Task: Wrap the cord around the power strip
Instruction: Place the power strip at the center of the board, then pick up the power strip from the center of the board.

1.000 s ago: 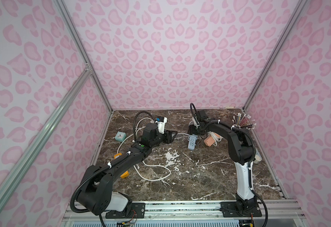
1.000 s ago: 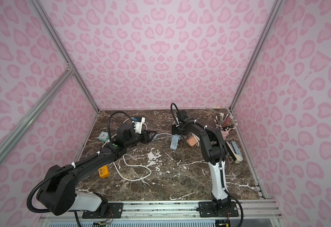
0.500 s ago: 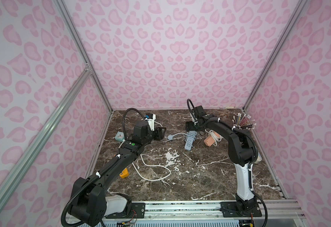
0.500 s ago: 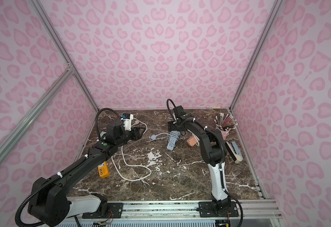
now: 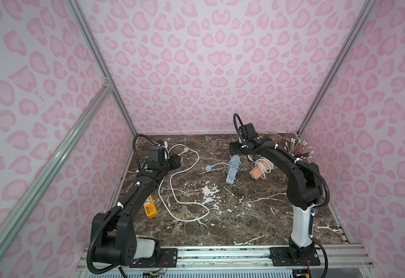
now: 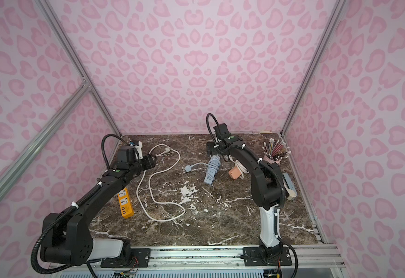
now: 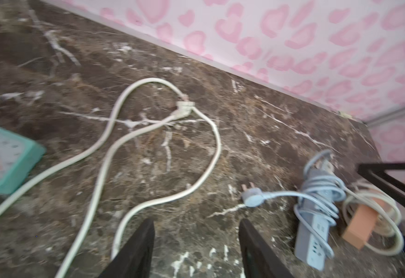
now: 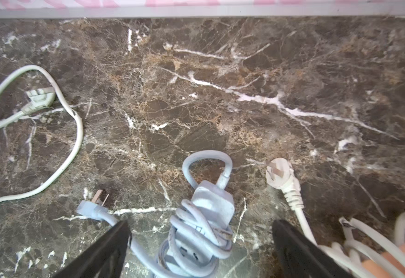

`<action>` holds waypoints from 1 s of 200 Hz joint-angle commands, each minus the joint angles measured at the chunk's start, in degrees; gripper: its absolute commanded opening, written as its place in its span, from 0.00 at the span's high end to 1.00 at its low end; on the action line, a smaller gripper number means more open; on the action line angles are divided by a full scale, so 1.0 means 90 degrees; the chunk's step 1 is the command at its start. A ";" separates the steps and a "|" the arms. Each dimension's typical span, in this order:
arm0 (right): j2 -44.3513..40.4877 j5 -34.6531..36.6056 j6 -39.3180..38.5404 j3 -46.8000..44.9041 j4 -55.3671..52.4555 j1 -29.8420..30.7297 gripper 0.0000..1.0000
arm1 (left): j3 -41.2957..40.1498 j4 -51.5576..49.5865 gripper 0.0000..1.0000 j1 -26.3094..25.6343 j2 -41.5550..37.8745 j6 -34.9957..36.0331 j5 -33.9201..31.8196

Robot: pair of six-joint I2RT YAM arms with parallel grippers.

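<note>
The white cord (image 7: 218, 146), judged limp, is best gripped near its plug (image 7: 184, 107). The left gripper (image 7: 196, 223) is held half open, the right gripper (image 8: 200, 222) wide; nothing is grasped.

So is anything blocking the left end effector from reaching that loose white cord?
Nothing visible. The open left end effector faces the white cord across bare marble tabletop; the teal clock sits off to the side, clear of that path.
</note>
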 commanded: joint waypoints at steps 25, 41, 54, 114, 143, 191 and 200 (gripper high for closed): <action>-0.0401 0.0038 0.0126 -0.0819 0.0903 0.0804 0.08 | -0.0604 -0.0626 0.41 0.0970 -0.0505 -0.0811 -0.0741; -0.0329 -0.0052 0.0212 -0.0907 0.1074 0.1094 0.09 | -0.0850 -0.1051 0.39 0.1116 -0.0782 -0.1118 -0.1243; -0.0239 -0.0219 0.0256 -0.0899 0.1205 0.1242 0.10 | -0.1030 -0.1385 0.38 0.1140 -0.0960 -0.1367 -0.1614; -0.0169 -0.0129 -0.0023 -0.0712 0.1305 0.1062 0.09 | -0.1411 -0.2066 0.32 0.1257 -0.1322 -0.1818 -0.2343; -0.0395 -0.0267 0.0096 -0.1004 0.1557 0.0857 0.09 | -0.1598 -0.1604 0.27 0.1311 -0.1030 -0.1463 -0.2084; -0.0499 -0.0419 0.0182 -0.1311 0.1642 0.0886 0.10 | -0.1636 -0.1289 0.25 0.1352 -0.0262 -0.1265 -0.2337; -0.0518 -0.0418 0.0191 -0.1374 0.1682 0.0886 0.10 | -0.1705 -0.1192 0.25 0.1356 -0.0168 -0.1249 -0.2285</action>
